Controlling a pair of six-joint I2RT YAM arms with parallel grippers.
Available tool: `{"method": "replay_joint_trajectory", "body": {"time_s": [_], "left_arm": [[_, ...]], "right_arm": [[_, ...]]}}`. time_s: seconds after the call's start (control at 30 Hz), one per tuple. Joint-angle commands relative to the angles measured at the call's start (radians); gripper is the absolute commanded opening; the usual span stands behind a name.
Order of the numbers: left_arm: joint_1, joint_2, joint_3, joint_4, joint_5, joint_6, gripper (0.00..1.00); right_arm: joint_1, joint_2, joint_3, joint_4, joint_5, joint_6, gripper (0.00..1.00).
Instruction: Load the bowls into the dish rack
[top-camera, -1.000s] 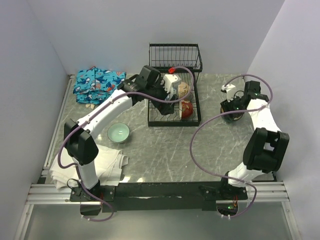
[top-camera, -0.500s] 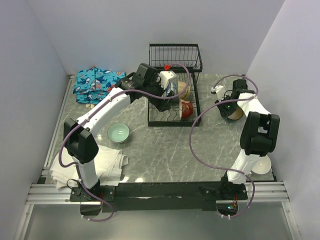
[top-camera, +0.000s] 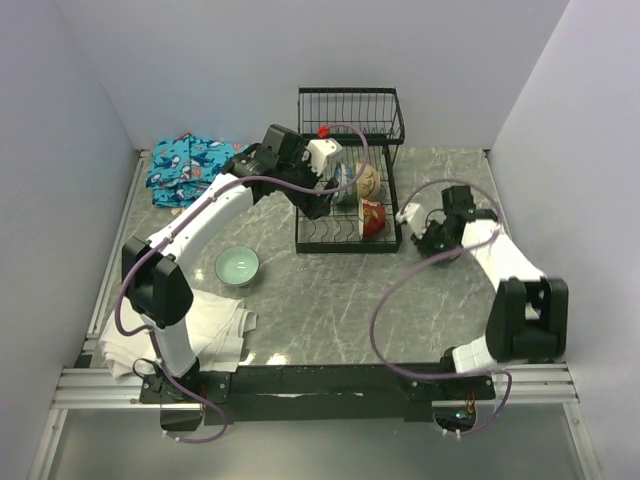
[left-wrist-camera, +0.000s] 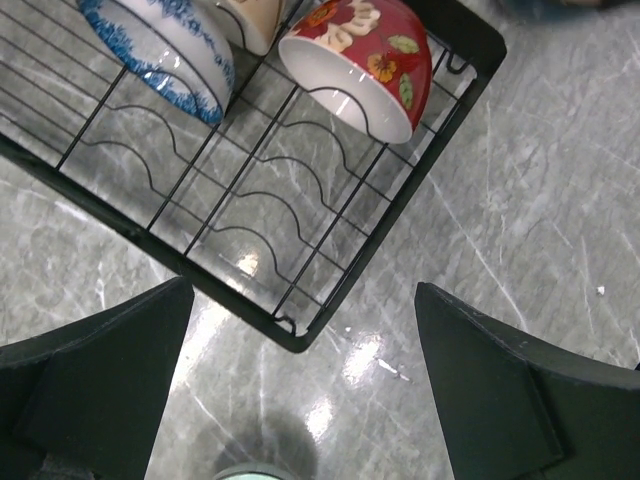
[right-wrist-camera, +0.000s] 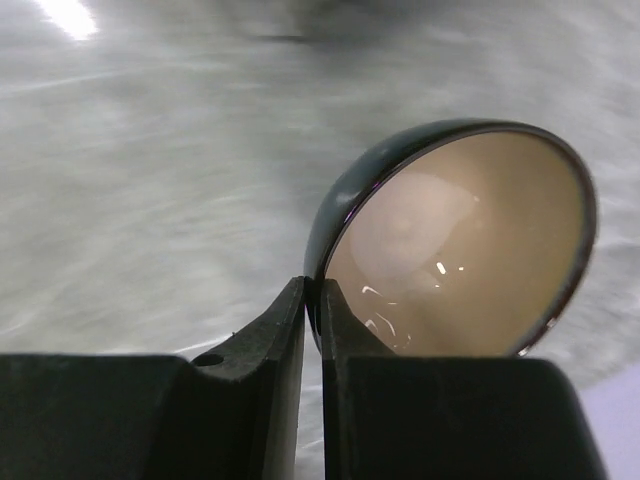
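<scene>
Lower left of the top view, we're seeing a white cloth (top-camera: 215, 330) lying by the left arm's base, w/ a pale green bowl (top-camera: 238, 265) sitting upright just beyond it. Right of centre, the right gripper (right-wrist-camera: 312, 288) is pinching the rim of a dark-outside bowl (right-wrist-camera: 460, 240), tan inside; the bowl is tilting, mouth toward the wrist cam. Further back, at centre, the dish rack (top-camera: 350, 249) is holding three bowls on edge: a red floral bowl (left-wrist-camera: 360, 60), a blue-and-white bowl (left-wrist-camera: 165, 50) & a cream bowl (top-camera: 368, 180). The left gripper (left-wrist-camera: 300, 400) is hovering over the rack's left side, jaws spread wide, gripping nothing. Upper left, a blue patterned cloth (top-camera: 195, 165) is lying on the table.
</scene>
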Motion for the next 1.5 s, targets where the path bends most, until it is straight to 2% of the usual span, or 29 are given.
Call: {"method": "replay_joint_trajectory", "body": {"time_s": [0.0,0.13,0.27,0.4,0.63,0.73,0.83,0.87,0.97,1.07,1.1,1.23,1.3,1.33,1.47], "left_arm": [[0.020,-0.078,-0.023,0.023,-0.010,0.025,0.99],[0.024,-0.123,-0.070,0.036,-0.026,0.015,1.00],[0.032,-0.172,-0.141,0.052,-0.085,0.023,0.99],[0.060,-0.207,-0.182,0.044,-0.083,0.012,1.00],[0.067,-0.302,-0.271,0.058,-0.081,0.003,0.99],[0.067,-0.333,-0.311,0.081,-0.095,-0.017,1.00],[0.067,-0.347,-0.330,0.089,-0.098,-0.011,0.99],[0.067,-0.347,-0.330,0.090,-0.092,-0.009,0.99],[0.067,-0.342,-0.322,0.096,-0.078,-0.011,0.99],[0.063,-0.324,-0.287,0.086,-0.020,-0.026,1.00],[0.057,-0.313,-0.276,0.081,-0.014,-0.032,0.97],[-0.063,-0.301,-0.259,0.067,-0.033,-0.018,0.97],[-0.115,-0.296,-0.279,0.070,-0.059,-0.002,0.97],[-0.162,-0.293,-0.285,0.067,-0.059,0.002,0.98],[-0.276,-0.256,-0.290,0.041,-0.049,0.063,0.97]], "right_arm": [[0.100,-0.221,-0.073,-0.131,-0.074,-0.007,0.06],[0.234,-0.334,-0.136,-0.170,-0.115,0.044,0.07],[0.447,-0.386,-0.200,-0.136,-0.114,0.122,0.07],[0.554,-0.368,-0.242,-0.036,-0.103,0.145,0.07],[0.699,-0.292,-0.229,-0.018,-0.039,0.030,0.08],[0.745,-0.285,-0.234,-0.007,-0.022,0.013,0.14],[0.765,-0.282,-0.235,-0.016,-0.010,0.026,0.30],[0.763,-0.283,-0.232,-0.021,-0.007,0.032,0.39],[0.763,-0.314,-0.219,-0.054,0.007,0.047,0.50],[0.753,-0.355,-0.197,-0.132,-0.017,0.036,0.52],[0.743,-0.367,-0.187,-0.177,-0.045,0.046,0.53],[0.676,-0.464,-0.139,-0.216,-0.105,0.195,0.56],[0.602,-0.544,-0.104,-0.188,-0.131,0.275,0.56],[0.566,-0.571,-0.096,-0.167,-0.146,0.379,0.56],[0.279,-0.680,-0.050,-0.071,-0.180,0.582,0.59]]}}
